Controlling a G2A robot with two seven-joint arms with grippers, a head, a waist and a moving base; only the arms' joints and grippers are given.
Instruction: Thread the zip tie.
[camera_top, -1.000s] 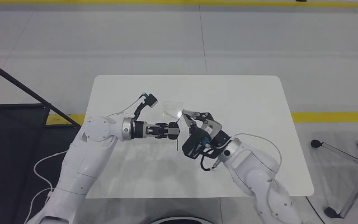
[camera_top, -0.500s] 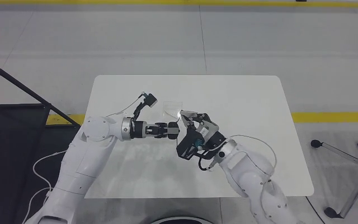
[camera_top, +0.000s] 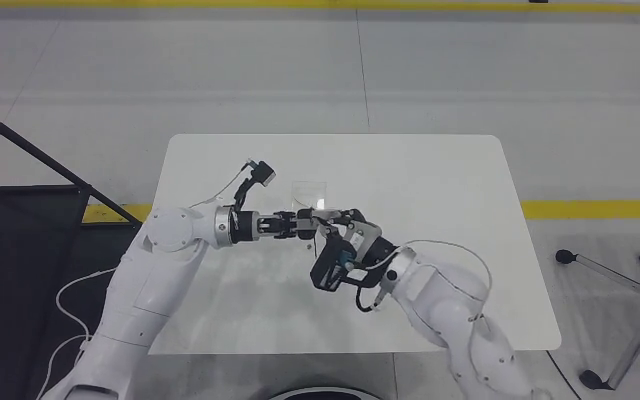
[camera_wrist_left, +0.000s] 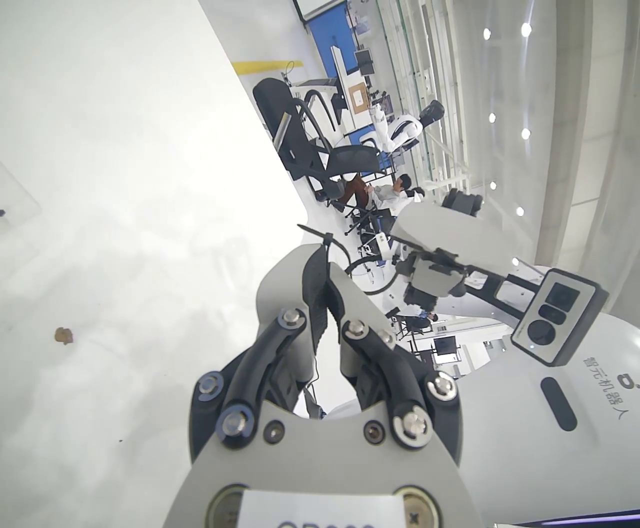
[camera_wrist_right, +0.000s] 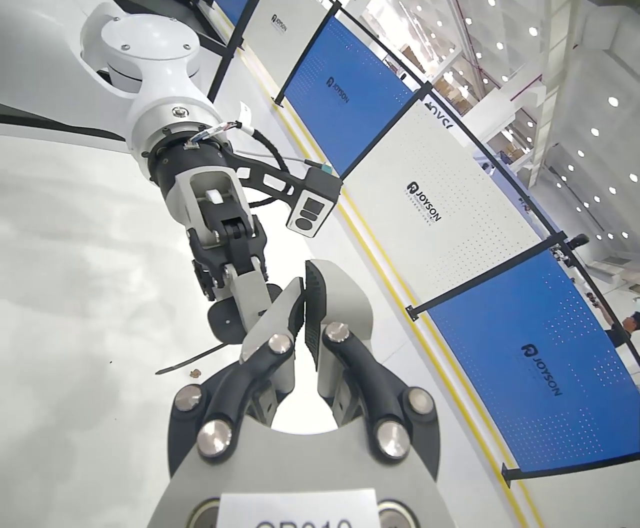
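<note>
Left wrist view: left claw (camera_wrist_left: 325, 270) pinches obscured zip tie (camera_wrist_left: 326, 239); right claw (camera_wrist_right: 305, 287) closed.

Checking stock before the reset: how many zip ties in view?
1. The zip tie is pinched in the left gripper above the table, its tail sticking out past the fingers. More may be hidden.

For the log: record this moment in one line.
left hand shut on zip tie | right hand shut, close by | both above table
</note>
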